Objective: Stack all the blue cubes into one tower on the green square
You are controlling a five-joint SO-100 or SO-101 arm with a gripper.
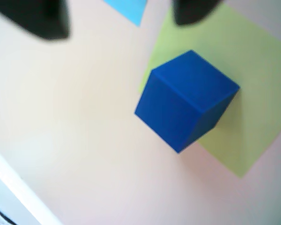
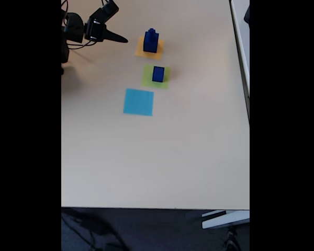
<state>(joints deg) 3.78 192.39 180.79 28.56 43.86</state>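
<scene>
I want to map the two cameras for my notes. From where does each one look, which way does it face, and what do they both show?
Wrist view: rides on the arm and looks down at the table; a blue cube sits on the green square; the dark, blurred pincer fingers enter from the top edge.
Fixed view: stands above the table and looks down on it; the arm with its pincer shows at upper left, near a cube stack on the orange square.
Shared: the cube on the green square and the light-blue square.
</scene>
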